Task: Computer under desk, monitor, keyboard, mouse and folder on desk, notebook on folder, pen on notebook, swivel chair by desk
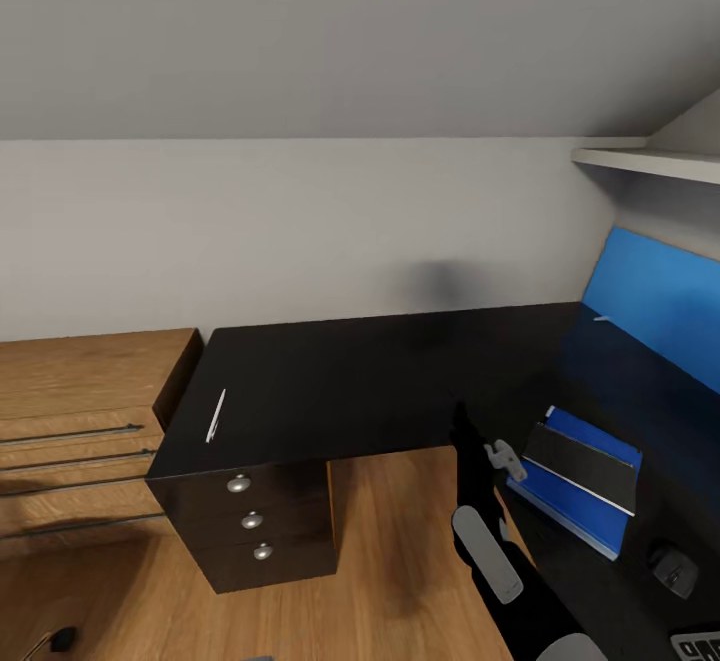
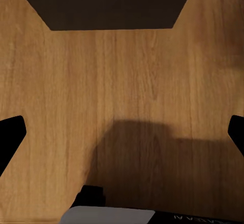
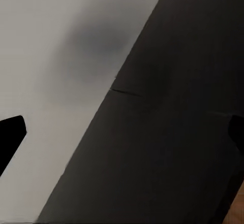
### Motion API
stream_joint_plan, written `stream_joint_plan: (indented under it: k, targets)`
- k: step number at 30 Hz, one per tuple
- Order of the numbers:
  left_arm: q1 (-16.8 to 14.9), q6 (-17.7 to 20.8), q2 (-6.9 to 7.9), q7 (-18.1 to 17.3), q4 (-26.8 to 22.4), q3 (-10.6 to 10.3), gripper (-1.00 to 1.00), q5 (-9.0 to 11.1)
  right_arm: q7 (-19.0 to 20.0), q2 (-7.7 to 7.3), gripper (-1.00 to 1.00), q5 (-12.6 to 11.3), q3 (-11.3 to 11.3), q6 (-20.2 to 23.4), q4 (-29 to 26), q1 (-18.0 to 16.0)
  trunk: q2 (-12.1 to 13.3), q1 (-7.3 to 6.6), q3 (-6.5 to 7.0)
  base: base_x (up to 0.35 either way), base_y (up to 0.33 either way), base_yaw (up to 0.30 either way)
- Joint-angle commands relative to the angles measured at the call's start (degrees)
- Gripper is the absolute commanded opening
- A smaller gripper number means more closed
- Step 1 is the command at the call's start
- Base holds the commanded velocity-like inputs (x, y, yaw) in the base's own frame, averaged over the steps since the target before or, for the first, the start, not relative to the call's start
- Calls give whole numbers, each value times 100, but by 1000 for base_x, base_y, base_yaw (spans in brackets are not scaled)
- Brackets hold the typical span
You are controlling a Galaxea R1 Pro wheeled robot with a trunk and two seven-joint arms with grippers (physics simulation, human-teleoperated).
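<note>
1. Grey wall (image 1: 300,221) is backing the black L-shaped counter (image 1: 370,371), which is filling the middle of the head frame; wooden floor (image 1: 400,541) is showing below it.
2. Pen (image 1: 215,416) is lying flat near the counter's left edge, centre-left of frame, above the three-knob drawers (image 1: 250,521).
3. Folder (image 1: 570,501) is lying on the counter at lower right with the dark notebook (image 1: 585,459) sitting on top of it; mouse (image 1: 672,569) and a corner of the keyboard (image 1: 700,646) are sitting further toward the bottom right.
4. Right hand (image 3: 122,132) is hanging released, fingertips spread wide, holding nothing, looking at the counter top and wall; right arm (image 1: 480,531) is rising at lower centre of the head frame.
5. Left hand (image 2: 122,132) is also released and empty, facing the floor.
6. Judging the step: fetching the pen, which is well apart from the notebook stack.
7. Doing it well probably means coming down over the pen's middle with the fingers straddling it across its width, since a thin stick on a glossy top is likely to slide or roll.
8. Afterwards it should be laid flat on the notebook, not dropped.
</note>
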Motion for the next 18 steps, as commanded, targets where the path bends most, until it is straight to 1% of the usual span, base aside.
stream_joint_plan:
  k: [1, 4, 10, 13, 15, 18]
  targets:
    - [-2, 24, 4, 43, -10, -23, 100, 53, 41, -1, 100, 8, 59, -34, -9, -5, -4, 0, -6, 0, 0, 17]
    - [-2, 24, 4, 43, -9, -23, 100, 51, 178, -1, 100, 37, 172, -37, -13, -5, -4, 0, -6, 0, 0, 9]
    - [-2, 24, 4, 42, -9, -23, 100, 46, 289, 6, 100, 42, 403, -49, -14, -5, -4, 0, -6, 0, 0, 3]
    - [-2, 24, 4, 42, -9, -23, 100, 45, 300, 9, 100, 36, 427, -50, -14, -5, -4, 0, -6, 0, 0, 0]
    - [-2, 24, 8, 45, -9, -23, 100, 45, 335, 70, 100, 52, 452, -61, 3, -5, -4, 0, -6, 0, 0, 0]
    - [-2, 24, 10, 48, -9, -23, 100, 45, 338, 102, 100, 55, 449, -73, 4, -5, -4, 0, -6, 0, 0, 0]
